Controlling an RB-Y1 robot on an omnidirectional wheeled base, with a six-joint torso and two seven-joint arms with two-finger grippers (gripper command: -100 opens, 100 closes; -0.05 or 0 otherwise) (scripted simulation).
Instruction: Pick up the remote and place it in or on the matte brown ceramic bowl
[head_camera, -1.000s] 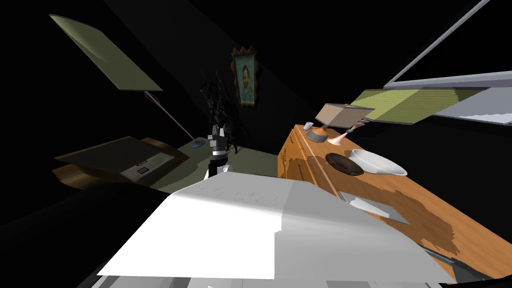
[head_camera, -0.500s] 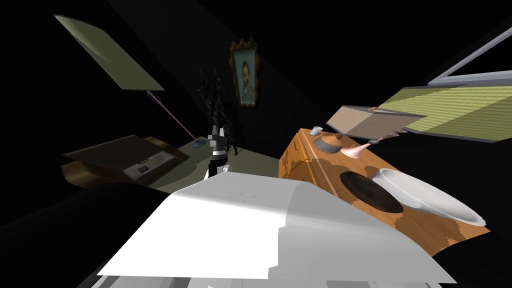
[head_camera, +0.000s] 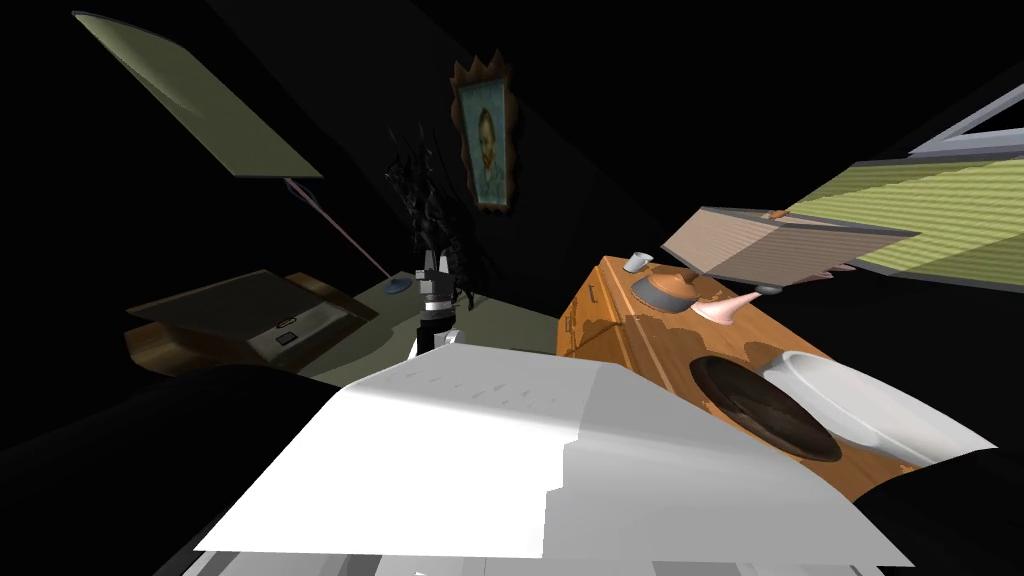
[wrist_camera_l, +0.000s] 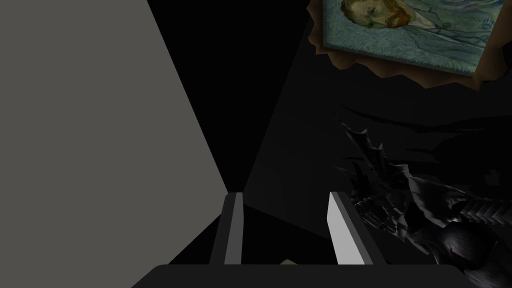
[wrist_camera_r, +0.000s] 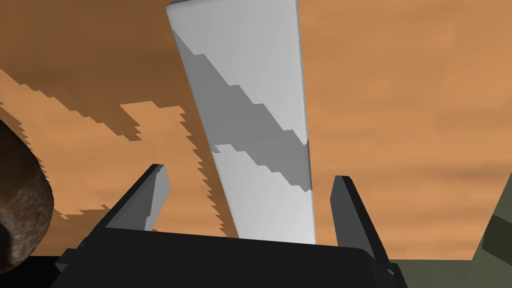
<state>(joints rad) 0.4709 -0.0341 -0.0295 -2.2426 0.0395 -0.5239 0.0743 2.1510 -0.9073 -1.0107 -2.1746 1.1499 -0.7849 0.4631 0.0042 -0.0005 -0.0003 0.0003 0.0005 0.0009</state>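
Right gripper (wrist_camera_r: 250, 173) released, remote (wrist_camera_r: 250, 100) between fingers (wrist_camera_r: 345, 210), nearer 3 o'clock one: closing may skew it, you lose grip. Left gripper (wrist_camera_l: 285, 197) released, idle.

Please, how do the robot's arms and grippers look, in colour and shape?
The left gripper and right gripper each have two thin, blade-like fingers, light grey with darker sides, on a black box-shaped body. The left arm is grey with dark joints and a white band.
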